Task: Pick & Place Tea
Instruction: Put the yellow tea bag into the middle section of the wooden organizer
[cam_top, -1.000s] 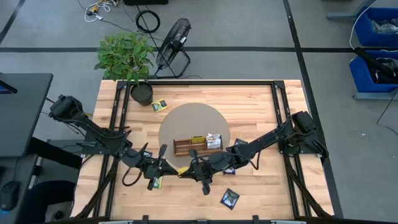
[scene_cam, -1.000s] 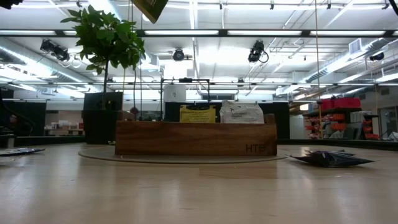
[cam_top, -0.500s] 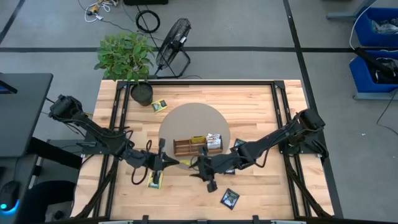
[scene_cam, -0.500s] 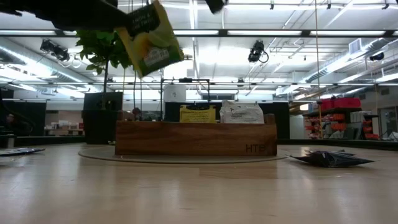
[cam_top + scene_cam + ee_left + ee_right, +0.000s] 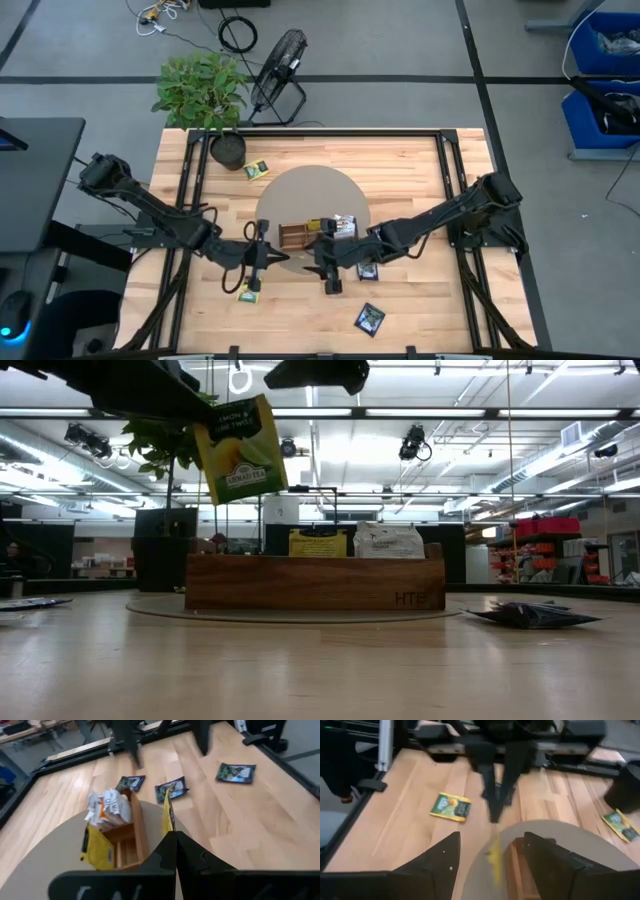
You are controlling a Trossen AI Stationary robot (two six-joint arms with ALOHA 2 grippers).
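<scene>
The left gripper (image 5: pixel 172 840) pinches a yellow tea sachet (image 5: pixel 240 448) by its top edge, hanging it above the table beside the wooden tray's (image 5: pixel 312 582) end; the right gripper (image 5: pixel 487 852) hovers close by, fingers spread and empty. Other sachets (image 5: pixel 236 772) lie flat on the table (image 5: pixel 400 170).

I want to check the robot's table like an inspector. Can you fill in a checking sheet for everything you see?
Surface: light wooden table with a round grey mat.
Job's things: yellow lemon tea sachet hanging above the long brown wooden tray; yellow and white sachets stand inside; black ones lie loose.
Clutter: black pot of the green plant.
Grippers: left gripper shut on the lemon sachet; right gripper open beside the tray.
Cables: coiled black cable on the floor.
Surroundings: black floor fan, blue bins.
</scene>
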